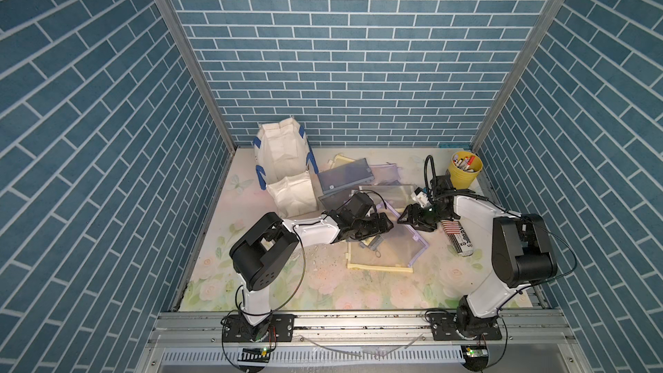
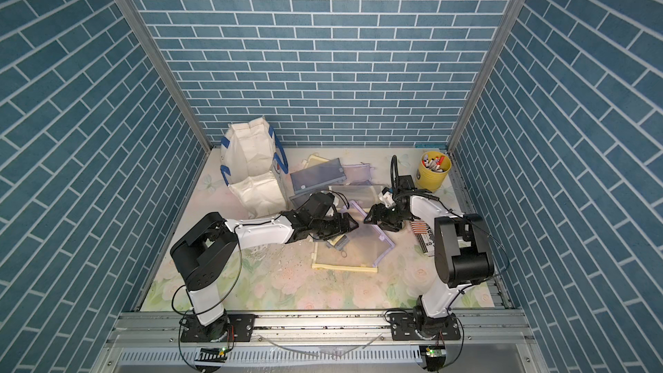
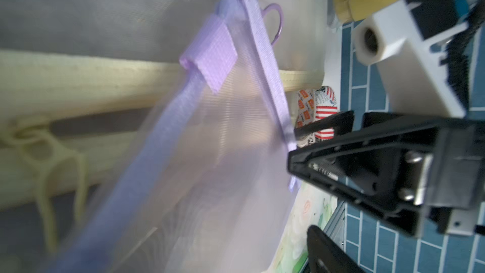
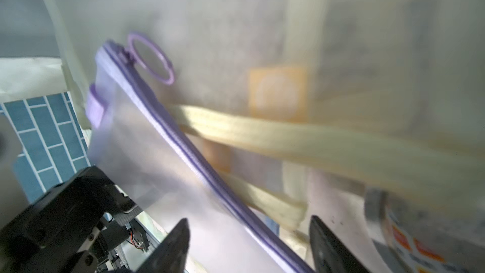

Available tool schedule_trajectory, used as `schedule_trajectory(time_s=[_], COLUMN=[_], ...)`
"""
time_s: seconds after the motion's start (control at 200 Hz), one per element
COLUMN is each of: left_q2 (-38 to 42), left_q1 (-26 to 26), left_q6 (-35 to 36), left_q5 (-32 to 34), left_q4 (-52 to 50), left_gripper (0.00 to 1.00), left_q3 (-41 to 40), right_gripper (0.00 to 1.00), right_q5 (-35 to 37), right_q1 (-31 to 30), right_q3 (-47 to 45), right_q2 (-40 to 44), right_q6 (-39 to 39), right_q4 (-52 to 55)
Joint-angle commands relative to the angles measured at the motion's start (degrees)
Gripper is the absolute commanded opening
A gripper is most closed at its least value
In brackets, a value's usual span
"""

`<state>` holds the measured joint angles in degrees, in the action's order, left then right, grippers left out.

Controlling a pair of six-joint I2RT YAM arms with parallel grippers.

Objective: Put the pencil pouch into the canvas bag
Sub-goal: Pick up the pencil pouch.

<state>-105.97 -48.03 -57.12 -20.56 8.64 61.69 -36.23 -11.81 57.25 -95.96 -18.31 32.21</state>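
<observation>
Floral mat between blue brick walls carries everything; hours read as in the top views, 12 at the back wall. At mid-mat the right gripper has its jaws spread, straddling the purple zip edge of the pouch, with nothing pinched as far as its wrist view shows. Facing it almost tip to tip from 9 o'clock is the left gripper, at the same far end of the pouch. Mesh hides one of its fingers in the left wrist view, but its jaws are spread too.

Outward from the tips, the pouch runs with its long axis roughly 10 to 4 o'clock, partly on a yellow pouch. A striped case lies near it at 3. Well apart, at 10 o'clock from both tips, stands the bag. By that, the carry would go nearly along the pouch's own axis, and the left arm, based on that side, looks the nearer one to deliver.
</observation>
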Motion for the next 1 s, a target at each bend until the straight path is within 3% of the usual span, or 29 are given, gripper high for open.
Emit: schedule_trajectory(time_s=[0.0,0.14,0.44,0.495,0.625,0.65,0.76,0.99], left_q2=[-0.8,-0.7,0.8,1.4,4.1,5.1,10.6,19.6], left_q1=[-0.3,-0.5,-0.7,-0.7,-0.6,-0.6,-0.4,3.2], left_q6=[-2.5,-3.8,-4.0,-4.1,-3.5,-3.2,-0.7,11.5], left_q5=[1.5,1.8,2.7,2.8,3.1,3.5,5.3,12.2], left_q4=[6.0,9.3,11.6,12.3,11.7,11.1,3.3,-37.4], left_gripper=[0.77,0.67,0.48,0.39,0.05,0.00,0.00,0.00], left_q3=[0.7,-0.6,-2.7,-3.4,-4.6,-4.8,-4.0,13.7], right_gripper=[0.49,0.27,0.00,0.00,0.00,0.02,0.19,0.51], right_q5=[-2.9,-5.1,-10.0,-10.3,-11.0,-10.7,-8.3,1.9], right_q1=[-0.7,-0.7,-1.3,-1.4,-1.5,-1.5,-1.5,-1.6], right_q3=[-3.1,-4.8,-5.0,-4.8,-3.4,-3.1,-1.5,6.6], right_q2=[4.1,7.6,7.1,7.3,7.9,8.3,11.8,16.0], right_q6=[0.5,0.9,0.3,0.1,-0.5,-0.8,-1.6,-1.2], right_q4=[0.2,-0.6,-4.0,-4.3,-3.6,-3.3,-2.1,6.5])
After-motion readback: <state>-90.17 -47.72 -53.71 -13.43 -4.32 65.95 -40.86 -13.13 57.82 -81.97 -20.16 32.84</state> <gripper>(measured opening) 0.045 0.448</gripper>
